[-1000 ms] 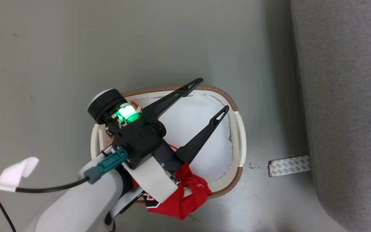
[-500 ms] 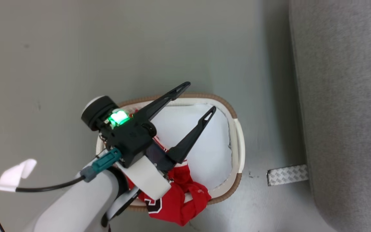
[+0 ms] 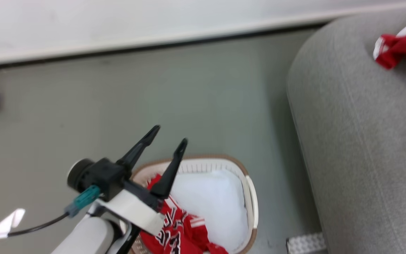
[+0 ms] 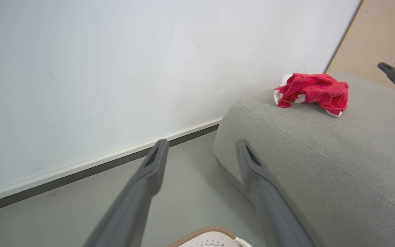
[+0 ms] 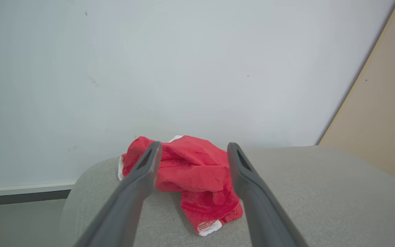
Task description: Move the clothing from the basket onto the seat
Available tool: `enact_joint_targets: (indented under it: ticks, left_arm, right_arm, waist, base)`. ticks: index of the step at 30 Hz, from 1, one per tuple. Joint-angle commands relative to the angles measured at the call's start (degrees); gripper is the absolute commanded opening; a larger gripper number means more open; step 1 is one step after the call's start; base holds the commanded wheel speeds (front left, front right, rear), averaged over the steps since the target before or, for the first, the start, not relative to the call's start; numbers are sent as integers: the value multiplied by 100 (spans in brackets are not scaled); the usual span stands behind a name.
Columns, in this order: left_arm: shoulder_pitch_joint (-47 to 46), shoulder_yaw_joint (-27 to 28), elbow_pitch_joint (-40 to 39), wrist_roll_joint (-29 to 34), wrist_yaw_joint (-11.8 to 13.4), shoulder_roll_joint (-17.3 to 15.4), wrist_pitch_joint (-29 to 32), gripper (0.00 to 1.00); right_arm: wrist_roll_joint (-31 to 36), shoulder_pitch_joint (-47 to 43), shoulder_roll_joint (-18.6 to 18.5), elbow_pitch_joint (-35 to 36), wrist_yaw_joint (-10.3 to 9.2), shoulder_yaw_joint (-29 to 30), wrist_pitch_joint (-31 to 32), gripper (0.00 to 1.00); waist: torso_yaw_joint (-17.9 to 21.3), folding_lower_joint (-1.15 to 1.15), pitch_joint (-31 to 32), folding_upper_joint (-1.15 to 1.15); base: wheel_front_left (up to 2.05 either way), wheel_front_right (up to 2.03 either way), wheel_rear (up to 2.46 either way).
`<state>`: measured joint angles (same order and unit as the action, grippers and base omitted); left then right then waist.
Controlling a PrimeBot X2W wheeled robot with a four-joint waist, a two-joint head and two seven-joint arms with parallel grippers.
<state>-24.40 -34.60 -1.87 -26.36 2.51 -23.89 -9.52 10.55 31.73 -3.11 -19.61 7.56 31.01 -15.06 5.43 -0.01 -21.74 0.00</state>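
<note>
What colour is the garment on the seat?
The garment is red with white trim; clearest in right wrist view.

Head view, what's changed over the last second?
The view has tilted up, bringing in the wall and a red garment on the seat. The right gripper stands open, clear of that garment. Unchanged: the left gripper open above the basket, printed clothing still inside.

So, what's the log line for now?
left gripper open by basket | right gripper open | garment on seat | jersey in basket
</note>
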Motion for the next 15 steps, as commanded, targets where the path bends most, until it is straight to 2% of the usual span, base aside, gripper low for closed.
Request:
enact_joint_targets:
  ticks: [1,10,15]
  left_arm:
    - [233,98,116,-112,104,4,-125,100]
    - [916,397,610,-256,434,38,-458,100]
    - [1385,610,931,-290,511,164,-557,100]
  right_arm:
    - [-157,-486,12,253,-14,-316,-14,100]
    - [-373,-1682,17,828,-14,-1320,-6,100]
    - [-782,-2250,15,966,-14,-1950,-6,100]
  waist:
    - [-179,1,718,0]
    - [-453,1,1553,0]
    - [-521,1,1940,0]
  base:
    - [0,0,0]
    - [0,0,0]
    - [0,0,0]
